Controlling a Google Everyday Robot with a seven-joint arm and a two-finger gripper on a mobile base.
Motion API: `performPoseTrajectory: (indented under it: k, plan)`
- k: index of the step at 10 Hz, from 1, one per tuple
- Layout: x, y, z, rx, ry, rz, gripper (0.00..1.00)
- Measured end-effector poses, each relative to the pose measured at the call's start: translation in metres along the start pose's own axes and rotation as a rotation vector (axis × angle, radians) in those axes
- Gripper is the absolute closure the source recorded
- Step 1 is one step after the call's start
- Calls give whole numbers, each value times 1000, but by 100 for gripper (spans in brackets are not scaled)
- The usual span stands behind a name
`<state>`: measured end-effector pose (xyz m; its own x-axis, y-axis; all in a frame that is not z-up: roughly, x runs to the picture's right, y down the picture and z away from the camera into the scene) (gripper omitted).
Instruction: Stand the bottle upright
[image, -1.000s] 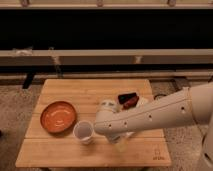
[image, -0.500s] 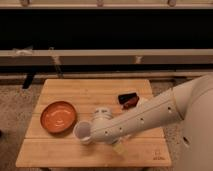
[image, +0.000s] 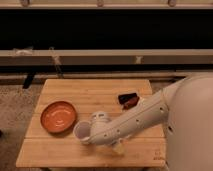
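My arm reaches from the right across the wooden table (image: 65, 150), and its rounded white end sits against the translucent white cup (image: 80, 131), which stands upright. My gripper (image: 118, 146) is mostly hidden under the arm; only a pale piece shows below it near the table's front. I cannot make out the bottle. It is hidden behind or under the arm.
An orange bowl (image: 58, 116) sits at the table's left, next to the cup. A dark red and black object (image: 129, 100) lies at the right rear, just behind the arm. A dark wall with rails runs behind the table.
The arm has moved lower over the table's front, and its end is still against the cup. A whitish thing behind the arm's end a second ago still shows.
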<state>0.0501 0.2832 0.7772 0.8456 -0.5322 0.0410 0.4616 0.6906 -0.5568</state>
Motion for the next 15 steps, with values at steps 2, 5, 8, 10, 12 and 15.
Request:
performPoseTrajectory:
  k: [2,5,8,10,12,15]
  plan:
    - [7,-3,8,10,27,5,46]
    - [17,-7,15,20,61,11,76]
    - [16,-4,13,13,54,15,86]
    - [26,-6,9,38,72,16,86]
    - [41,-8,-12,76,80,11,86]
    - [57,-11,-41,96,48,1,86]
